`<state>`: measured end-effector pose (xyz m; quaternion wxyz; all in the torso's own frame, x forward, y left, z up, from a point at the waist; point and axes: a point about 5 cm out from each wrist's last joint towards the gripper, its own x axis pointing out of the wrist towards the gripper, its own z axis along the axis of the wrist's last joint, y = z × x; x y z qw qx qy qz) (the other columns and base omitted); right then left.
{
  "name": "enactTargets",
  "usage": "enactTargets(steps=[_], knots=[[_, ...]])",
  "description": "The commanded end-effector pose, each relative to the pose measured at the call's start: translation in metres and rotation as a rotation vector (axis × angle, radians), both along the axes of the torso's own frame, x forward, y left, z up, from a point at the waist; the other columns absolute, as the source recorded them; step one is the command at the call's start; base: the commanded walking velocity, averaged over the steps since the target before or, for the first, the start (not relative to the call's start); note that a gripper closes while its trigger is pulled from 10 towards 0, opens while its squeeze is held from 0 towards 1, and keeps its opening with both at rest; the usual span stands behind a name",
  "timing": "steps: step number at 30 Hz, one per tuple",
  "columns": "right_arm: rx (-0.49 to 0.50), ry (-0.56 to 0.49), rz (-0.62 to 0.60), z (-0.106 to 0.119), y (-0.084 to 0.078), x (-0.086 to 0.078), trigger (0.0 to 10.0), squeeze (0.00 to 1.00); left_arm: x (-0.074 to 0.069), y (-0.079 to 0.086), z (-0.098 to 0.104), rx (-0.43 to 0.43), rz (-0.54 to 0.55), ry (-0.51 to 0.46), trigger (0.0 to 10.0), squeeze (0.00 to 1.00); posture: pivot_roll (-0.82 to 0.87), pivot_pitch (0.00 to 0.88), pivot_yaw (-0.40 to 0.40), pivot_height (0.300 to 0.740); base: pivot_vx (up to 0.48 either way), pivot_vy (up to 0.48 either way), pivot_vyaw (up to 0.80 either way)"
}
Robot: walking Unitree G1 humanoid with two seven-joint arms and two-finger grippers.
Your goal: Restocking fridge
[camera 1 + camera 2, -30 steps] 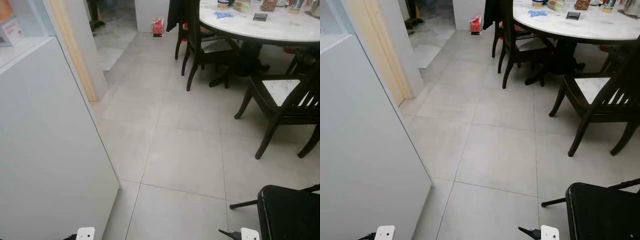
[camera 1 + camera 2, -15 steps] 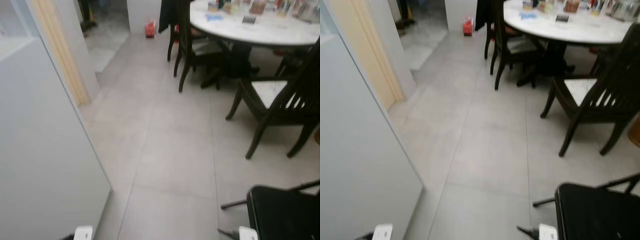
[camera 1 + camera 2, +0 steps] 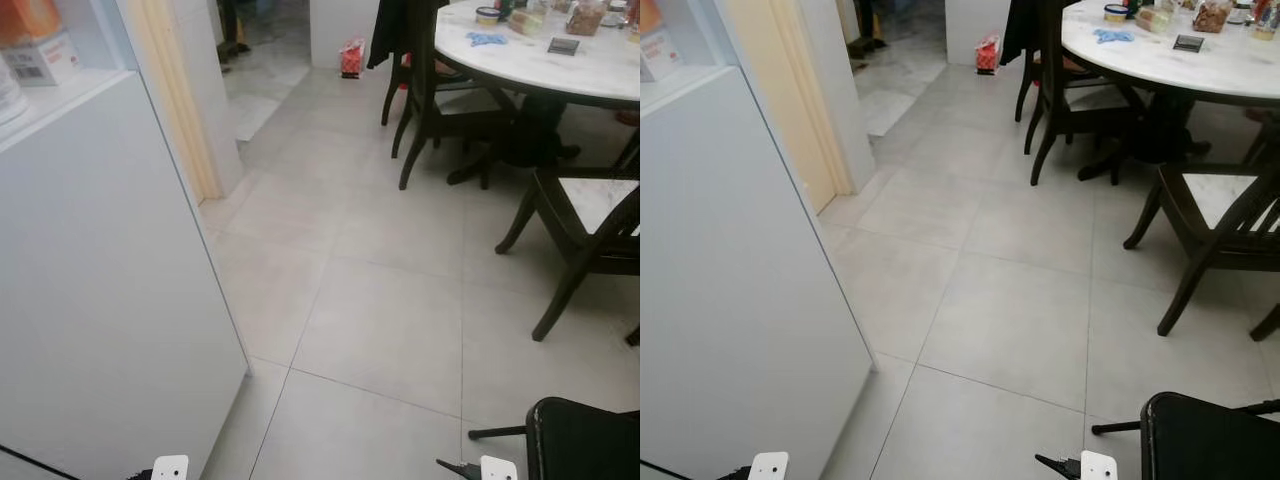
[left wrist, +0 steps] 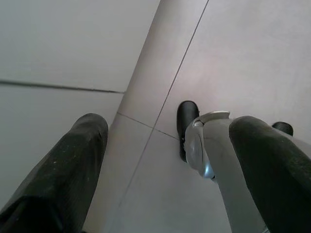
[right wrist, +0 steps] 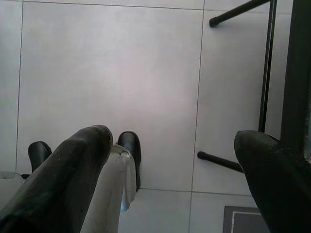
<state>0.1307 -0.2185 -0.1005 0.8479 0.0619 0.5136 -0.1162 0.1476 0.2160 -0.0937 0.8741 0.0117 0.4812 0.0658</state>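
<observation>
Cabinet, flat matte white, fills our left above smooth grey floor tiles. Our left gripper and right gripper hang spread, empty; round marble table with dark wooden chairs beyond.

Home dining area, probably: round marble table, dark chairs, tiled floor.

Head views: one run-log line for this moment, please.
phase: standing nearly in place | cabinet: robot's left | left gripper: open, empty | right gripper: open, empty
</observation>
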Motion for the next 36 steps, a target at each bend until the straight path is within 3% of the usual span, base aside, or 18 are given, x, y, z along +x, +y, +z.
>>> enactTargets(steps=[1,36], knots=[[0.125,-0.140,0.061,0.0301,0.0271,0.0804,10.0,0.00,0.0559,0.0001,0.0231,-0.019,0.032,-0.030,10.0,0.00,0.07,0.000,-0.071,0.740,0.000,0.000,0.00],[0.105,-0.132,0.100,0.0305,0.0264,0.0808,10.0,0.00,0.0560,0.0003,0.0233,-0.014,0.029,-0.031,10.0,0.00,0.07,0.000,-0.071,0.740,0.000,0.000,0.00]])
